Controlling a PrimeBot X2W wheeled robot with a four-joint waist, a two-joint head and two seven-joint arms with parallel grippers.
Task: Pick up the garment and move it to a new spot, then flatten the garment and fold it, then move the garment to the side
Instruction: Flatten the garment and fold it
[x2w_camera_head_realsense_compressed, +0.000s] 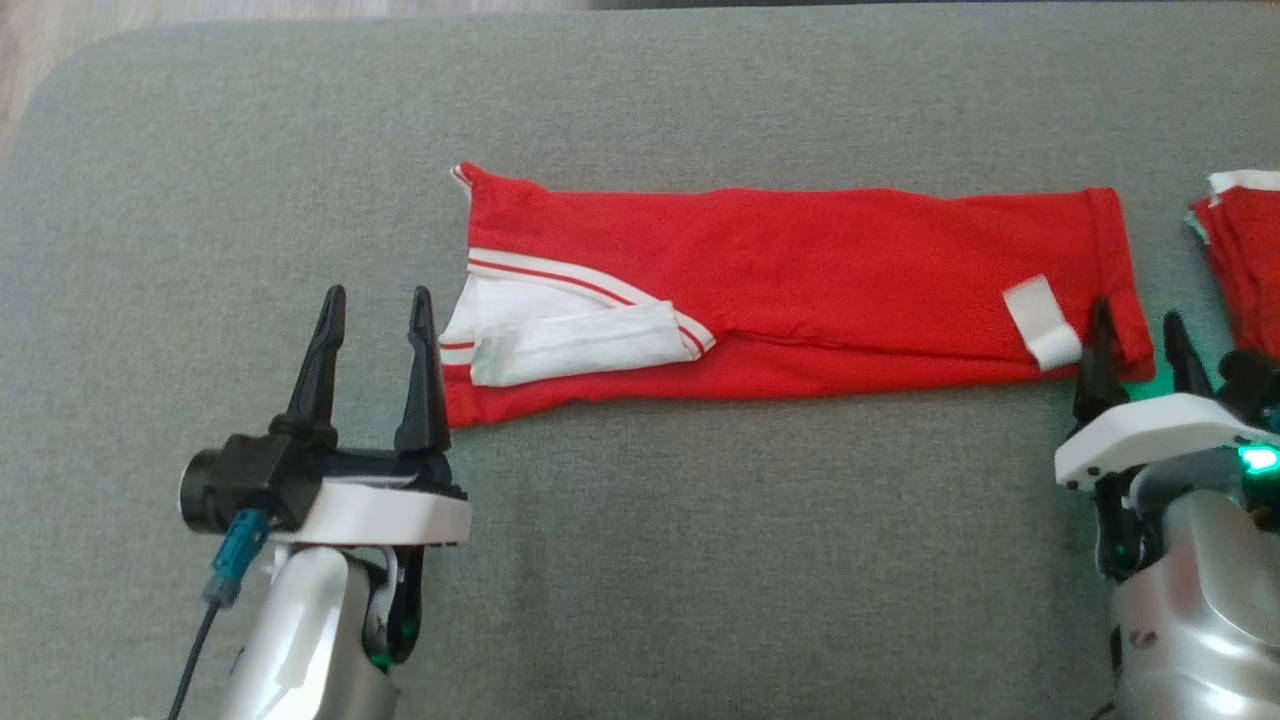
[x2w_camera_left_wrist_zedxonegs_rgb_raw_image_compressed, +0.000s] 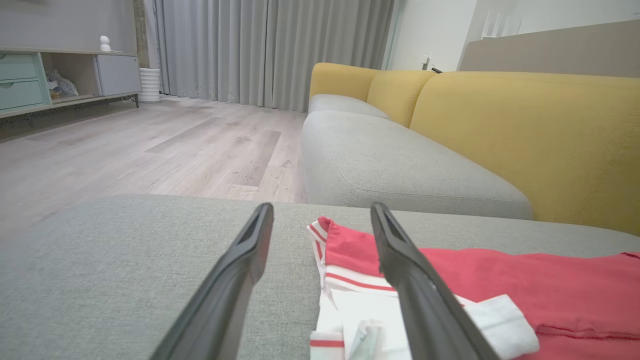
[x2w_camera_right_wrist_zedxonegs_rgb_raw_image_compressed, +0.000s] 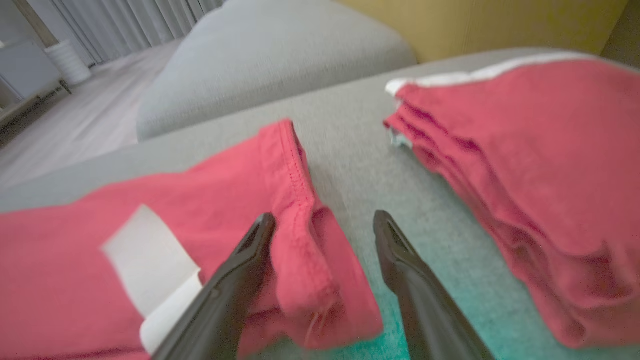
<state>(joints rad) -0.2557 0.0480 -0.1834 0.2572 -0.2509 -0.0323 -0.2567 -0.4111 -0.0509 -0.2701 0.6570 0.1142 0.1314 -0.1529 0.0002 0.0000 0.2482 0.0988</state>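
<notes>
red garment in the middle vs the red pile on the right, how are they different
The red garment lies as one long flat strip; the red pile is a thick stack of layers. The garment shows a white collar and a white tag; the pile shows just a white edge. Both are red and rest on the grey cushion.

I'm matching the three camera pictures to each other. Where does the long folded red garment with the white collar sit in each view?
Head view: the long folded red garment with a white collar spans the middle, from left pincer to right pincer.
Left wrist view: lower right, its white collar nearest.
Right wrist view: lower left, stitched hem at centre.
Shared landmark: the grey fabric cushion beneath it.
</notes>
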